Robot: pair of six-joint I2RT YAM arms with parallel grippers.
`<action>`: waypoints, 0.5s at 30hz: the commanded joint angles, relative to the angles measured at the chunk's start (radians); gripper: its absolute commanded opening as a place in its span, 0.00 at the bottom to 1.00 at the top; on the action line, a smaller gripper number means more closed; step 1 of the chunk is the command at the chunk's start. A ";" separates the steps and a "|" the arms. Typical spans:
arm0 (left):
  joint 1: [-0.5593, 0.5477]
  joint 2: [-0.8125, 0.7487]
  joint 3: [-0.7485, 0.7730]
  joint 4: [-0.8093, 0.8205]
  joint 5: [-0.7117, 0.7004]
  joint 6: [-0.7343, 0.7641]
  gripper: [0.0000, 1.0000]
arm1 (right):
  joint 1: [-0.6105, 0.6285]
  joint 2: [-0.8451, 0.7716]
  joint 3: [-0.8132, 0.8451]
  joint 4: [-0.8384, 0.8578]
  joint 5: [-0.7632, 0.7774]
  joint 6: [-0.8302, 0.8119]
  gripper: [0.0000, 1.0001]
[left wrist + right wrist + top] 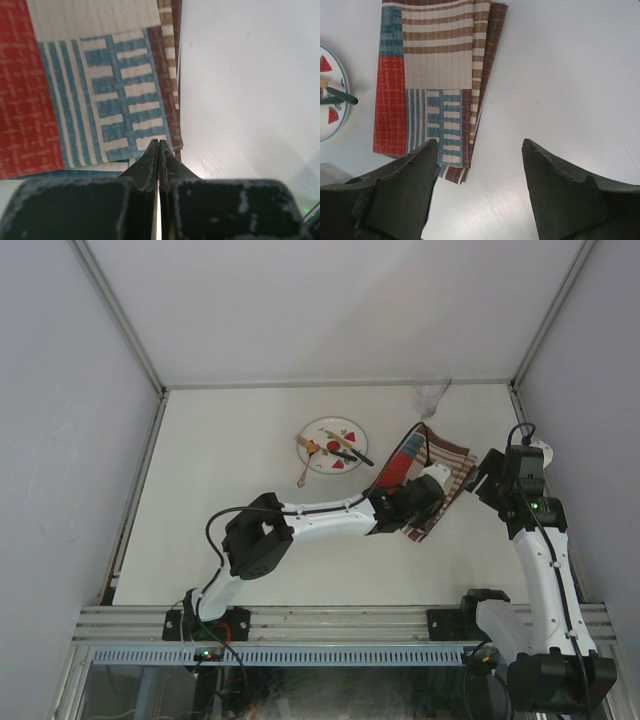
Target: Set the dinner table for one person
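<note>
The dinner table (200,500) is a plain off-white top. On its right half lies a folded red, blue and brown striped placemat (455,462) (100,85) (435,65). My left gripper (432,482) (159,142) is shut, its tips at the placemat's near right corner. No cloth shows between its fingers. My right gripper (482,478) (479,143) is open over bare table just right of the placemat, holding nothing. A white plate (312,432) (332,127) with watermelon pictures sits left of the placemat, with utensils (345,448) lying across it.
A clear glass (432,395) stands at the far edge behind the placemat. A small utensil (303,476) lies on the table near the plate's front left. Aluminium rails (340,385) edge the table, with grey walls on both sides.
</note>
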 commanded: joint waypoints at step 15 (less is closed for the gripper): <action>-0.043 0.123 0.117 -0.094 -0.004 0.037 1.00 | -0.019 -0.014 0.038 0.013 0.019 -0.018 0.99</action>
